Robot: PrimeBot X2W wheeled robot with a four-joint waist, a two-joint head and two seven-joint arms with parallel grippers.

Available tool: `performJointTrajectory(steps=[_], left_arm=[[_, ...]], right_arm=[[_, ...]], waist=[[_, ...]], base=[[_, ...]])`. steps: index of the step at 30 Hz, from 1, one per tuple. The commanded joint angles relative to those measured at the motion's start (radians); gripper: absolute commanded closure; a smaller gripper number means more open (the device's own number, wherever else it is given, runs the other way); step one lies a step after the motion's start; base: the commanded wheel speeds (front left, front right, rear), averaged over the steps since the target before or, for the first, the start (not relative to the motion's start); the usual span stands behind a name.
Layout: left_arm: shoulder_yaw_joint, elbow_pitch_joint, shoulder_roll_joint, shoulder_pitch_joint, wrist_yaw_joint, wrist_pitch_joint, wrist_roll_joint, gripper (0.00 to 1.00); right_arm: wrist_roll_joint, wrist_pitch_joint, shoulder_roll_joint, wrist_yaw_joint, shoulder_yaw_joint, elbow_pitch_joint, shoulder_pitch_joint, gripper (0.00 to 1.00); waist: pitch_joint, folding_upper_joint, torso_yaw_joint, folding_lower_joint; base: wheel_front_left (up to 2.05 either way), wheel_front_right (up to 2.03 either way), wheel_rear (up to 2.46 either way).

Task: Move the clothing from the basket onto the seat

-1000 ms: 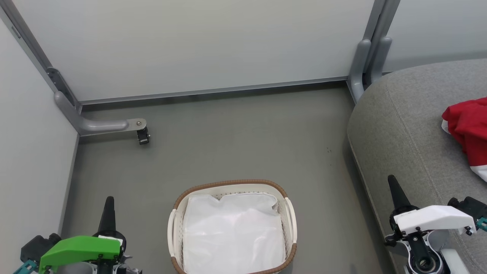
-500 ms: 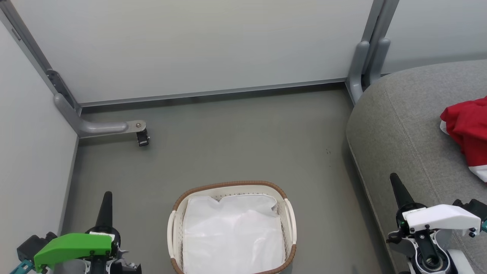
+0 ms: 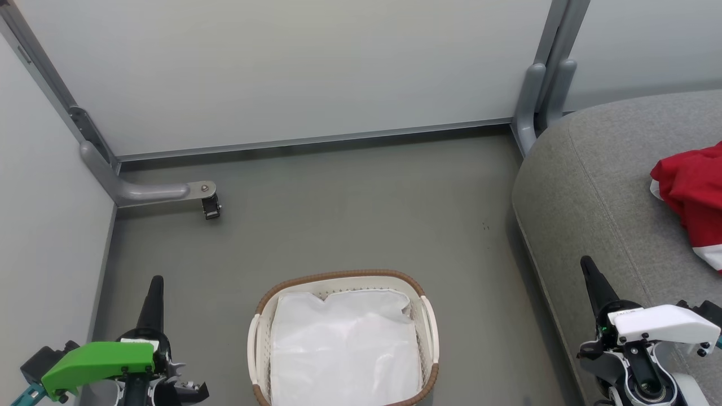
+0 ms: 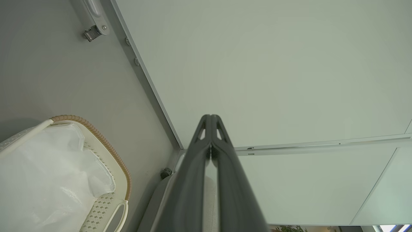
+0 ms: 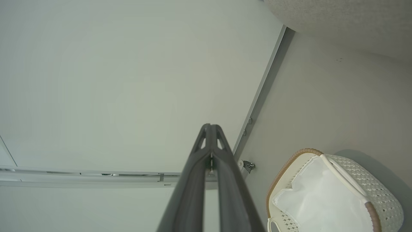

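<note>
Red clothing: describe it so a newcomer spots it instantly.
Start at the big grey seat at the head view's right. The clothing lies crumpled on it, cut by the right edge. It is bright red with white trim, unlike the white cloth in the basket.

Your right gripper (image 5: 210, 126): fingers pressed together, tips meeting, nothing between, set against pale wall panel (image 5: 112, 80). Basket (image 5: 377, 190) lower right on grey floor (image 5: 322, 106), white cloth (image 5: 322, 199) inside. Seat (image 5: 347, 19) edge top right.

no readable text, labels or numbers anywhere
</note>
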Motion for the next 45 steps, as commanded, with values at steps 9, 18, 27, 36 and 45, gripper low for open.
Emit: performJointTrajectory(steps=[9,18,27,36,45], left_arm=[[0.012,-0.015,0.007,-0.024,-0.008,0.023,-0.076,1.0],[0.018,-0.024,0.007,-0.03,-0.01,0.04,-0.135,1.0],[0.022,-0.028,0.008,-0.03,-0.01,0.055,-0.183,1.0],[0.022,-0.028,0.008,-0.03,-0.01,0.055,-0.183,1.0],[0.022,-0.028,0.008,-0.03,-0.01,0.055,-0.183,1.0]], right_arm=[[0.085,0.024,-0.006,-0.001,-0.013,-0.02,0.009,1.0],[0.15,0.04,-0.007,-0.001,-0.02,-0.03,0.012,1.0],[0.203,0.053,-0.007,-0.001,-0.026,-0.037,0.016,1.0],[0.203,0.053,-0.007,-0.001,-0.026,-0.037,0.016,1.0],[0.203,0.053,-0.007,-0.001,-0.026,-0.037,0.017,1.0]], waist=[[-0.004,0.0,-0.002,0.0],[-0.008,0.0,-0.004,0.0],[-0.012,0.0,-0.005,0.0],[-0.012,0.0,-0.005,0.0],[-0.012,0.0,-0.005,0.0]], base=[[0.0,0.0,0.0],[0.0,0.0,0.0],[0.0,0.0,0.0],[0.0,0.0,0.0],[0.0,0.0,0.0]])
